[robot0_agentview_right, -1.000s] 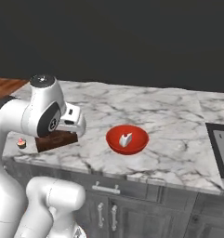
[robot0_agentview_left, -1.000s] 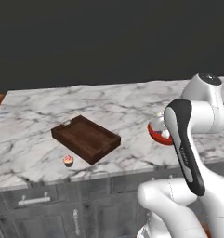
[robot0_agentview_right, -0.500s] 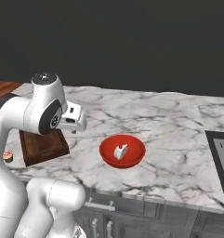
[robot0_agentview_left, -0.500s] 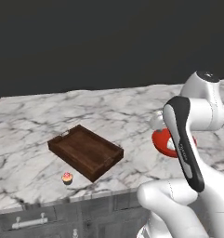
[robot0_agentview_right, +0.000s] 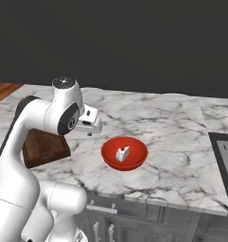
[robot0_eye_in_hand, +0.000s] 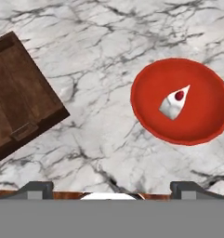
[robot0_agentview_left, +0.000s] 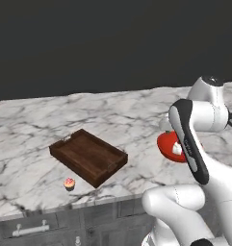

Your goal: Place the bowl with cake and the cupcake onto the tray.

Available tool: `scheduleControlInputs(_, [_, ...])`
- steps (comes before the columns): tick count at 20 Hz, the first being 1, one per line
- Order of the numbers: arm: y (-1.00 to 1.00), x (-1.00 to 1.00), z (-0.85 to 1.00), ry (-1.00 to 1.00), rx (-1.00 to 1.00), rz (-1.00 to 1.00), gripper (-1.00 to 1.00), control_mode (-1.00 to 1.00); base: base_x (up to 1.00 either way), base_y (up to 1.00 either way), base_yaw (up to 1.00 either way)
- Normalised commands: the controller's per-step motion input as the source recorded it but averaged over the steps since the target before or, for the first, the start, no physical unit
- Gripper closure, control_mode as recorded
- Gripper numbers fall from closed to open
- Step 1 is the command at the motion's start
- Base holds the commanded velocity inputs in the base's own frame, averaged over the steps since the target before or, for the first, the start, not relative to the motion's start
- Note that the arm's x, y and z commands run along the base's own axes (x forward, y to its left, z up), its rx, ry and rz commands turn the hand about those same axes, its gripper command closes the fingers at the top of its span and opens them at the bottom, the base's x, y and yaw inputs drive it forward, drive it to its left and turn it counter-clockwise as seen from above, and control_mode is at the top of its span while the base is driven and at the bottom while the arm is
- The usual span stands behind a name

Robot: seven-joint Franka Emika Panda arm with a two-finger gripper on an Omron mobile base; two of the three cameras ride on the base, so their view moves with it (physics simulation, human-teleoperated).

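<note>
Hand view: the gripper (robot0_eye_in_hand: 111,188) hangs empty, jaws spread wide, above the marble counter (robot0_eye_in_hand: 99,116), between tray and bowl.
Hand view: the bowl with cake (robot0_eye_in_hand: 181,107) lies upper right and the tray (robot0_eye_in_hand: 18,100) upper left, well apart; nothing is on the tray yet. To take the bowl well, I would shift toward its near rim and pinch the rim, not the white wedge. Left base view: the cupcake (robot0_agentview_left: 69,183) stands on the counter just beside the tray's front wall, the bowl half hidden behind the arm. Right base view: the gripper sits high, left of the bowl, so a level descent is needed.
</note>
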Motion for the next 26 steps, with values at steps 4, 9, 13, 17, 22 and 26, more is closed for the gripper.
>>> scheduleControlInputs(4, [-0.25,0.35,-0.52,0.00,-0.03,-0.01,-1.00,-1.00,0.00,0.00,0.00])
scheduleControlInputs(9, [0.00,0.31,-0.60,0.01,-0.08,0.00,-1.00,-1.00,0.00,0.00,0.00])
scheduleControlInputs(13, [-0.08,0.33,-0.59,0.00,-0.06,0.00,-1.00,-1.00,0.00,0.00,0.00])
scheduleControlInputs(17, [-0.16,0.35,-0.48,0.00,-0.02,0.00,-1.00,-1.00,0.00,0.00,0.00])
scheduleControlInputs(22, [-0.03,0.41,-0.37,0.00,-0.01,0.00,-1.00,-1.00,0.00,0.00,0.00])
scheduleControlInputs(26, [0.00,0.45,-0.37,0.00,-0.02,0.00,-1.00,-1.00,0.00,0.00,0.00])
